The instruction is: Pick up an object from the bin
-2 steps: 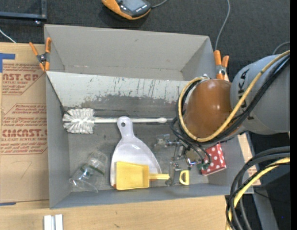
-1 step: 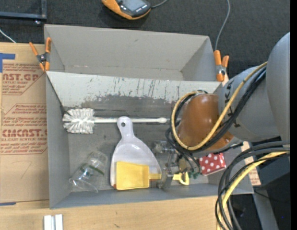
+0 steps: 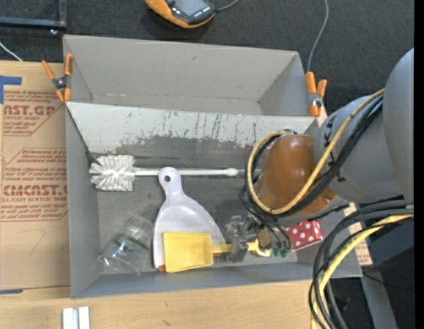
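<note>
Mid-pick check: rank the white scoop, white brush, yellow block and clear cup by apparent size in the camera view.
1. White scoop, largest in area.
2. White brush, longer but thin.
3. Yellow block and clear cup look alike; I won't rank them.

Red print on the cardboard (image 3: 27,163) includes "CAST".

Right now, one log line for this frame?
gripper: low at bin front, beside yellow scoop | scoop: on white dustpan | others: red spotted cube, clear cup, white brush
</note>
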You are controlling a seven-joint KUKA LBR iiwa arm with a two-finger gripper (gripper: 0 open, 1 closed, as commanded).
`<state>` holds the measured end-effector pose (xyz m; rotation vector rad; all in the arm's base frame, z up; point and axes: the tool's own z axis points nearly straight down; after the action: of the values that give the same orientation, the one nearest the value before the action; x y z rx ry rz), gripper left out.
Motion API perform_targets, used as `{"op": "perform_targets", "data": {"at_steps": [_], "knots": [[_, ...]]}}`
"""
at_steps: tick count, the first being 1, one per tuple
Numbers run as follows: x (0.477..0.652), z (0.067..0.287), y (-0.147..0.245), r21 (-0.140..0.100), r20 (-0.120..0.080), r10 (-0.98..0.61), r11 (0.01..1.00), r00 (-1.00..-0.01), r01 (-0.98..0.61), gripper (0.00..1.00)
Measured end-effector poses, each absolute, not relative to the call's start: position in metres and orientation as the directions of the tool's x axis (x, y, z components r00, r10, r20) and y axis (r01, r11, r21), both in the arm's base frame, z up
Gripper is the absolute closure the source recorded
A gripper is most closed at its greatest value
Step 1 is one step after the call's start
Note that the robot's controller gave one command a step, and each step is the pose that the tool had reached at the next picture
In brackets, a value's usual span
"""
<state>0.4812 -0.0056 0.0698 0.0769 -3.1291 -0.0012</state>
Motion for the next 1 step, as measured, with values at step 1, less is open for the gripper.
{"op": "perform_targets", "data": {"at_steps": [1], "knots": [[0.4812, 0.0698, -0.0055, 0.001, 0.012, -0.049, 0.999, -0.999, -0.049, 1.0]]}}
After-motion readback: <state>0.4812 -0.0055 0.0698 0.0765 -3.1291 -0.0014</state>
